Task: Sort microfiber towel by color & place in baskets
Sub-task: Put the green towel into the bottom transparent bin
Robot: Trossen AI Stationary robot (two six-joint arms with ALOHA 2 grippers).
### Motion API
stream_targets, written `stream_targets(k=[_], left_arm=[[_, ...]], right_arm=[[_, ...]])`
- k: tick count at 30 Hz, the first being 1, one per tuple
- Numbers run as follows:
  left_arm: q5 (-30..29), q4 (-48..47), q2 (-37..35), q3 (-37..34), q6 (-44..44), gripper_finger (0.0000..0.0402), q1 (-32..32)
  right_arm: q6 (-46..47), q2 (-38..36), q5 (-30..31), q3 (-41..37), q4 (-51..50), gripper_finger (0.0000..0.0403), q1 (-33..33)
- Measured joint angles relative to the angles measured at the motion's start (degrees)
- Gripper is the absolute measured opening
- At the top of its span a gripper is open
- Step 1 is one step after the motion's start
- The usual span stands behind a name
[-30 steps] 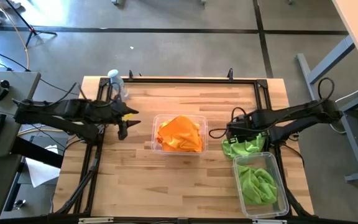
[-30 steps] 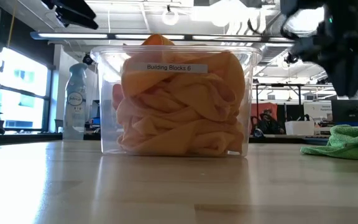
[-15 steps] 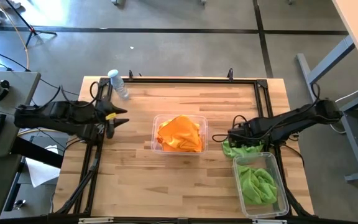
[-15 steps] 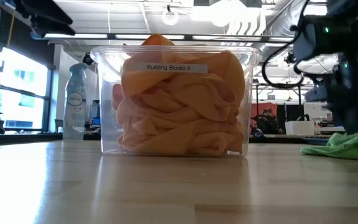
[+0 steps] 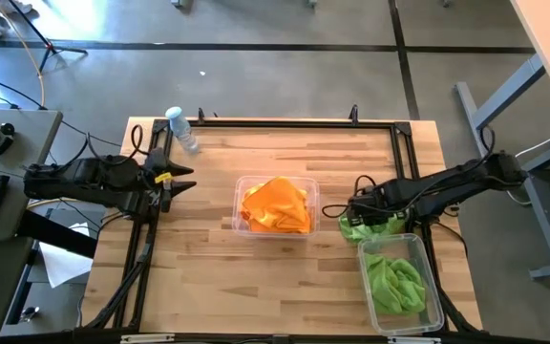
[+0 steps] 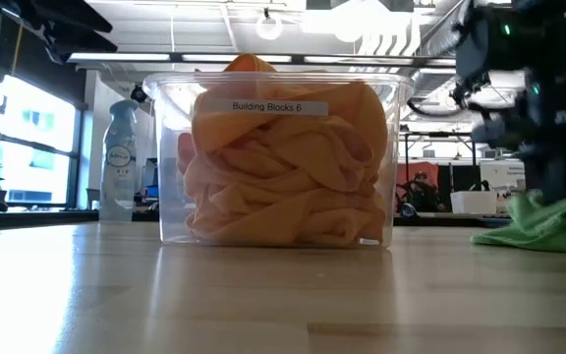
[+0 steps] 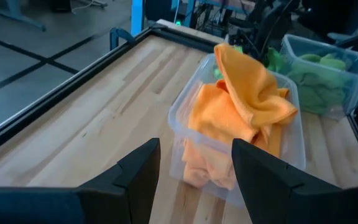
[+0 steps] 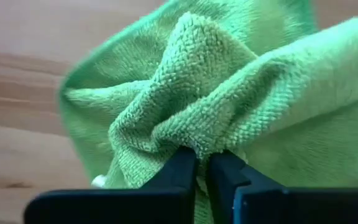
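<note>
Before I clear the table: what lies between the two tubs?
In the high view, a loose green towel lies between the orange tub and the green tub, pinched by the right hand.

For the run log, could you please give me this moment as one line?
right gripper: shut on green towel on table | left gripper: open, idle at left edge | orange towels: in basket
</note>
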Motion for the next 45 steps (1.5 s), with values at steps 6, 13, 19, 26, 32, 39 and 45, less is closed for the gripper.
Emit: stream_targets(k=[6, 13, 19, 26, 32, 39, 45], left_arm=[[0.0, 0.6, 0.0, 0.0, 0.0, 0.0188, 0.0], [0.1, 0.6, 0.0, 0.0, -1.0, 0.0188, 0.0], [1.4, 0.5, 0.1, 0.0, -2.7, 0.0188, 0.0], [0.6, 0.5, 0.1, 0.0, -4.1, 0.0188, 0.0], [0.7, 0.5, 0.1, 0.0, -4.1, 0.0188, 0.0], [0.7, 0.5, 0.1, 0.0, -4.1, 0.0188, 0.0], [0.7, 0.5, 0.1, 0.0, -4.1, 0.0188, 0.0]], right_arm=[[-3.7, 0.0, 8.3, 13.5, -12.4, 0.0023, 0.0], [-8.0, 0.0, 18.8, 32.0, -23.7, 0.0012, 0.0], [-10.6, 0.0, 20.4, 42.4, -28.1, 0.0004, 0.1], [-6.7, 0.0, 17.3, 49.7, -28.6, 0.0002, 7.2], [7.4, 0.2, 13.0, 50.0, -32.3, 0.0001, 20.0], [15.8, 4.8, 1.7, 49.5, -33.4, 0.0001, 35.1], [12.5, 9.5, -5.8, 49.4, -32.0, 0.0, 45.3]])
